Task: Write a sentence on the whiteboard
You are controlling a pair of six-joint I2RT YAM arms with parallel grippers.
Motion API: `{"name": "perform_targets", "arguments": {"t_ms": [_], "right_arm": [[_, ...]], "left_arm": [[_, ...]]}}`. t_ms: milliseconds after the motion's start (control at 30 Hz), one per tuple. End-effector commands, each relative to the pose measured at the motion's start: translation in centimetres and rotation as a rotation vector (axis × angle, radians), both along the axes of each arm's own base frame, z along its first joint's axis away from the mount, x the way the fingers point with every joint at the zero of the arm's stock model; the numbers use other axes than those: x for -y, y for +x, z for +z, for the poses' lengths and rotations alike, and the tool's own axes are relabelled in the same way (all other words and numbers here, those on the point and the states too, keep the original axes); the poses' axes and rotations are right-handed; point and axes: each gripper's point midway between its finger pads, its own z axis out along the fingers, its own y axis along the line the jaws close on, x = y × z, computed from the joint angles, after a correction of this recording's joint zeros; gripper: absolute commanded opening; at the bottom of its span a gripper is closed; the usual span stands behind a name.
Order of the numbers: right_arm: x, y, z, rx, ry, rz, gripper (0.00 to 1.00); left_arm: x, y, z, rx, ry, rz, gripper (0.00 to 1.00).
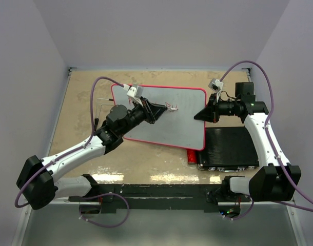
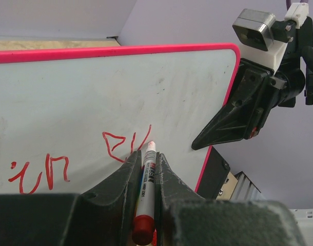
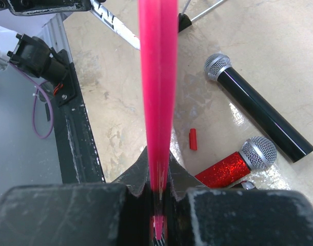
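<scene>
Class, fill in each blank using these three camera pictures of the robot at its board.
1. The left claw grips a ___.
2. The right claw clamps the ___'s edge.
3. The lettering is ___.
4. On the table lie ___ microphones.
Missing words: marker; whiteboard; red; two.

Top: high over the near edge, looking down on the whole bench [image 1: 79, 107]. Left wrist: close, skimming the whiteboard [image 2: 95, 87] face. Right wrist: close, whiteboard edge-on, bench beyond. All three share the whiteboard.
</scene>
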Motion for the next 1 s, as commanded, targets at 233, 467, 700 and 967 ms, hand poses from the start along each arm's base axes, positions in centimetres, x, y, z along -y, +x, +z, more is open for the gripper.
{"name": "perform_targets", "arguments": {"t_ms": [233,467,700,967], "right_arm": [[-0.5,-0.1,2.3,0.127,0.029,0.041,0.0],[-0.4,-0.1,2.4,0.133,0.028,0.04,0.0],[-0.4,0.0,2.2,0.127,0.028,0.04,0.0],[-0.4,0.0,2.3,0.127,0.027,0.038,0.0]], "left_arm": [[0.8,0.9,3.9,0.096,-0.056,0.004,0.0],[0.2,1.4,4.2,0.102,-0.065,0.031,0.0],[-1.4,1.7,3.4,0.084,-0.053,0.061,0.0],[-1.0,1.3,1.8,0.047,-0.025,0.008,0.0]]}}
